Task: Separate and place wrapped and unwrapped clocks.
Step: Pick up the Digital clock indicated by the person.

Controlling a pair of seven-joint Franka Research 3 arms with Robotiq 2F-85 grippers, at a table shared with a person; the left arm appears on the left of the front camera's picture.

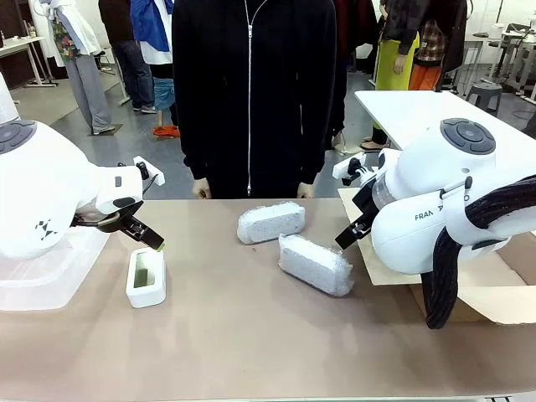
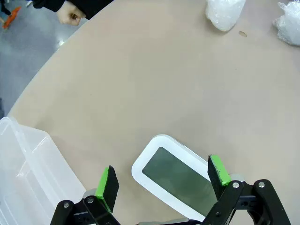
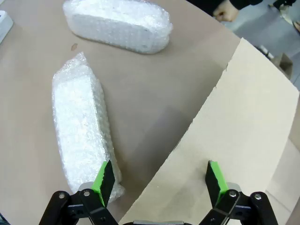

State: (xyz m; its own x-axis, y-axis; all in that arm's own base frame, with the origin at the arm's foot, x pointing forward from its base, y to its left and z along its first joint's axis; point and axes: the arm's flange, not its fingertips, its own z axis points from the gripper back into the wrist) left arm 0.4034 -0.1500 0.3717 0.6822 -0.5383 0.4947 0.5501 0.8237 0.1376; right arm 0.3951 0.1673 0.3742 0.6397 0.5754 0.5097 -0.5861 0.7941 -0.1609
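The unwrapped clock (image 1: pixel 146 278) is a white slab with a grey-green screen, lying flat on the table at the left. My left gripper (image 1: pixel 149 239) hangs open just above its far end. In the left wrist view the clock (image 2: pixel 176 180) lies between the green fingertips (image 2: pixel 107 187) of that gripper (image 2: pixel 162 180), which do not grip it. Two wrapped bundles lie mid-table, one farther (image 1: pixel 270 222) and one nearer (image 1: pixel 315 264). My right gripper (image 1: pixel 347 236) is open beside the nearer bundle (image 3: pixel 79 126). The right gripper (image 3: pixel 159 180) straddles the cardboard's edge, and the farther bundle (image 3: pixel 117 23) lies beyond.
A clear plastic bin (image 1: pixel 33 280) stands at the table's left edge, under my left arm. An open cardboard box stands at the right side. A person in black stands at the far edge, with a hand (image 2: pixel 70 14) resting there.
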